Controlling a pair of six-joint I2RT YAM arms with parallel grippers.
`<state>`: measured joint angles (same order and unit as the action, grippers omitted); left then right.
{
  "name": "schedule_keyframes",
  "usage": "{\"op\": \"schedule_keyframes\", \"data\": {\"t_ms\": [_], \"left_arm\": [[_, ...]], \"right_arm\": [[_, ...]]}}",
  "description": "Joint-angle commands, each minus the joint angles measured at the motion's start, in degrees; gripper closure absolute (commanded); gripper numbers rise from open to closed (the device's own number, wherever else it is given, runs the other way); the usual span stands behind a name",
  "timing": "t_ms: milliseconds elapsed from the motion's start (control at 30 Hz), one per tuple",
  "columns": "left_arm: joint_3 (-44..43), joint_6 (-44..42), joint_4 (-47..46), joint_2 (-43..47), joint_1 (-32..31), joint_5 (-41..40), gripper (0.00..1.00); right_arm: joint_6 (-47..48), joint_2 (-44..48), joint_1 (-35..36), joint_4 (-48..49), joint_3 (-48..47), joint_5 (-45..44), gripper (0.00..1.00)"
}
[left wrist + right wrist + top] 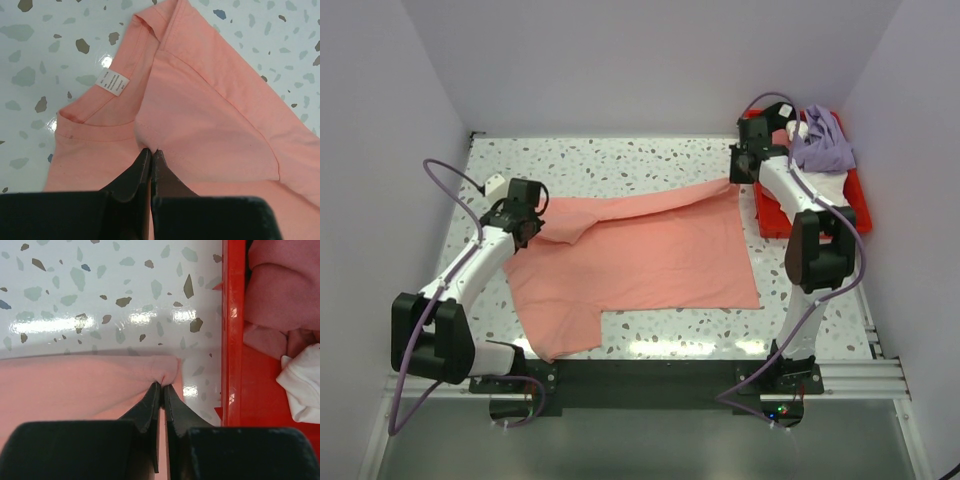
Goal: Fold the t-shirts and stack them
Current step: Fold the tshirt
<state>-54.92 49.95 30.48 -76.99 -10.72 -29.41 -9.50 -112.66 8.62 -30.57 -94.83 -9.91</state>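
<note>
A salmon-pink t-shirt [640, 250] lies spread across the middle of the speckled table. My left gripper [527, 222] is shut on its cloth near the collar at the left; the left wrist view shows the fingertips [145, 160] pinching a fold beside the neck label [112, 81]. My right gripper [740, 170] is shut on the shirt's far right corner [167, 371], lifted slightly, next to the red bin [765, 215]. More t-shirts, purple [825, 140], pink and white [302, 385], lie heaped in the bin.
The red bin's wall [232, 330] stands just right of my right gripper. Grey walls enclose the table at the back and on both sides. A black rail [650, 380] runs along the near edge.
</note>
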Motion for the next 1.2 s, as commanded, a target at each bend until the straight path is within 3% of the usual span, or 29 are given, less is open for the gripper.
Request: {"op": "schedule_keyframes", "data": {"t_ms": [0,167,200,233,267,533,567,667,967,1167], "left_arm": [[2.1,0.5,-0.9,0.4,-0.3,-1.1,1.00],[2.6,0.1,-1.5,-0.2,-0.3,-0.7,1.00],[2.6,0.1,-1.4,-0.2,-0.3,-0.7,1.00],[2.7,-0.1,-1.6,-0.3,-0.3,-0.5,1.00],[2.8,-0.2,-2.1,-0.3,-0.3,0.0,1.00],[2.4,-1.3,-4.1,-1.9,-0.2,1.2,1.00],[1.9,-1.8,-4.5,-2.2,-0.2,1.5,1.00],[0.3,-2.8,-5.7,-4.0,0.1,1.7,1.00],[-10.4,-7.3,-8.7,-17.5,2.9,6.3,1.00],[-13.5,-8.9,-10.1,-23.9,5.0,10.9,1.00]], "right_arm": [[0.9,4.4,-0.3,-1.4,0.5,-1.3,0.94],[0.5,4.5,-0.4,-2.3,2.5,-2.3,0.79],[0.5,4.6,-0.4,-2.8,2.3,-2.5,0.73],[0.6,4.8,-0.4,-3.4,2.2,-2.6,0.58],[0.6,5.8,-0.4,-3.7,2.3,-2.4,0.54],[2.3,13.2,0.8,-0.5,5.2,11.5,0.34],[2.4,14.5,1.9,-0.2,6.1,14.1,0.20],[3.9,16.1,7.3,1.7,8.6,15.9,0.01],[1.8,14.3,27.7,16.5,15.6,21.2,0.02],[-1.0,2.8,37.3,21.6,9.1,22.4,0.10]]}}
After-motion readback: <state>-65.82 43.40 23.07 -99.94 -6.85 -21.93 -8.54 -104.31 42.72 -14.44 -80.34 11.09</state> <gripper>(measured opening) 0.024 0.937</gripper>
